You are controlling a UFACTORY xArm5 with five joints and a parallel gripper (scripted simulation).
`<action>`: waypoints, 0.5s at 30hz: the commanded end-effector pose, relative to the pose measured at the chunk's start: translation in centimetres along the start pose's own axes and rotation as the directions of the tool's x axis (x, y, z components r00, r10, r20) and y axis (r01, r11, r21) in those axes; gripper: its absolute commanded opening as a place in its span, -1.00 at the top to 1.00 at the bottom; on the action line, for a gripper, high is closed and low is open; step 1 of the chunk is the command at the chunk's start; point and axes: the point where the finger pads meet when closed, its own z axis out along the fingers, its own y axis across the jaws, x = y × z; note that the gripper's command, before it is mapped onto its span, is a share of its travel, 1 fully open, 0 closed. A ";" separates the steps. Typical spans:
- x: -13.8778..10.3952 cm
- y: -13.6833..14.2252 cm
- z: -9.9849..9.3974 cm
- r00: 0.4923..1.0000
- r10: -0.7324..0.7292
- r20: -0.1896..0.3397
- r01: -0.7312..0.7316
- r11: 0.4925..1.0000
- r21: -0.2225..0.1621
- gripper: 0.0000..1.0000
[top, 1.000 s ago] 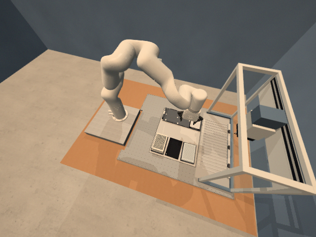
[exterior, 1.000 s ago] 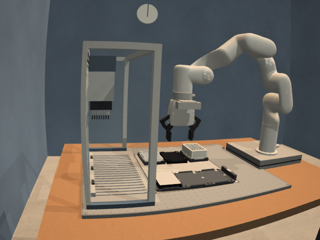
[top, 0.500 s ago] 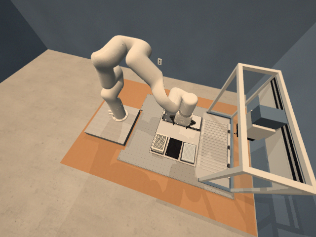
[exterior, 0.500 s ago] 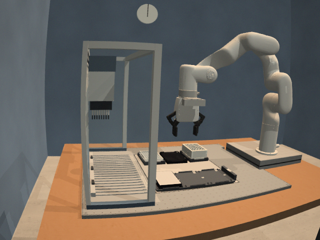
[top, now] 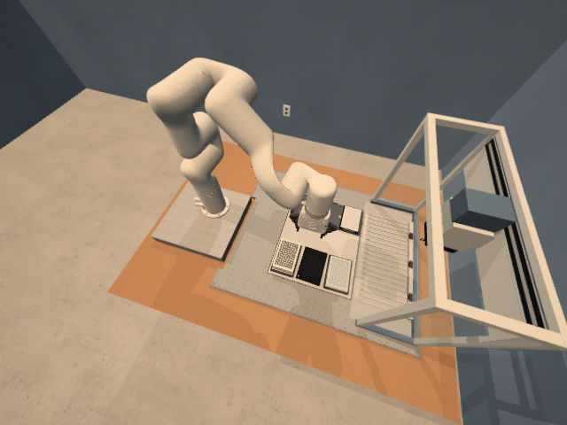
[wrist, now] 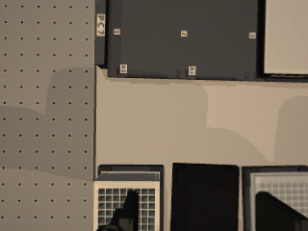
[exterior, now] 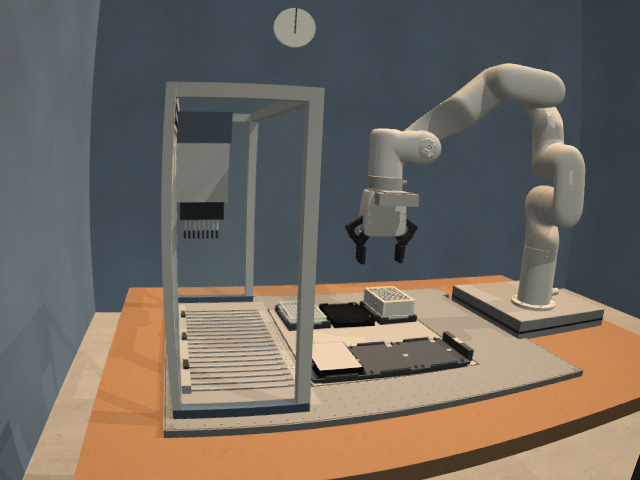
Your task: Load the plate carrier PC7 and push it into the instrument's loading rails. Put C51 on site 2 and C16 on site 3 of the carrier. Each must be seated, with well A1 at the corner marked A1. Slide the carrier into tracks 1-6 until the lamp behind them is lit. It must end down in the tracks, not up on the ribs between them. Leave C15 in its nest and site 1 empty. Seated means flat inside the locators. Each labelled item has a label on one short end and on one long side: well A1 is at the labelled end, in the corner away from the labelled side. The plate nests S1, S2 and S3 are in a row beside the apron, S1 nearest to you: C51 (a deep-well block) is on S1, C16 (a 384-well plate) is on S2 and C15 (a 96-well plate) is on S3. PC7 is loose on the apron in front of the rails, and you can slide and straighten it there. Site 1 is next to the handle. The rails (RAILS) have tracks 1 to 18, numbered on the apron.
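My gripper (top: 311,231) (exterior: 379,253) (wrist: 196,211) is open and empty, high above the apron (wrist: 144,120) between the carrier and the nest row. Carrier PC7 (top: 337,212) (exterior: 408,356) (wrist: 183,48) lies on the apron, handle away from the rails. A white plate, C16 (top: 352,218) (exterior: 336,356) (wrist: 286,36), lies on its site at the rail end. The other two sites are bare. C51 (top: 286,255) (exterior: 388,301), the deep-well block, stands on nest S1. Nest S2 (top: 313,265) (exterior: 345,313) (wrist: 204,197) is bare and black. C15 (top: 338,273) (exterior: 294,311) (wrist: 279,188) lies on S3.
The ribbed rails (top: 384,260) (exterior: 232,346) lie beyond the carrier, under the tall frame (top: 430,182) (exterior: 310,232). A pipetting head (top: 480,210) (exterior: 202,165) hangs inside the frame. The arm's base plate (top: 201,228) (exterior: 527,310) stands beside the perforated deck.
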 end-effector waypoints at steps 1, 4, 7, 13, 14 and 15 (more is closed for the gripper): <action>-1.9 -1.5 -0.4 1.000 -0.001 0.001 0.001 1.000 -0.006 -1.00; -3.1 -2.5 -0.6 1.000 -0.001 0.001 0.001 1.000 -0.006 -1.00; -3.8 -3.2 -0.6 1.000 -0.001 0.001 0.001 1.000 -0.006 -1.00; -5.7 -4.8 -0.9 1.000 -0.001 0.001 0.001 1.000 -0.006 -1.00; -6.1 -5.1 -0.9 1.000 -0.001 0.001 0.001 1.000 -0.006 -1.00; -6.5 -5.5 -0.9 1.000 -0.001 0.001 0.001 1.000 -0.006 -1.00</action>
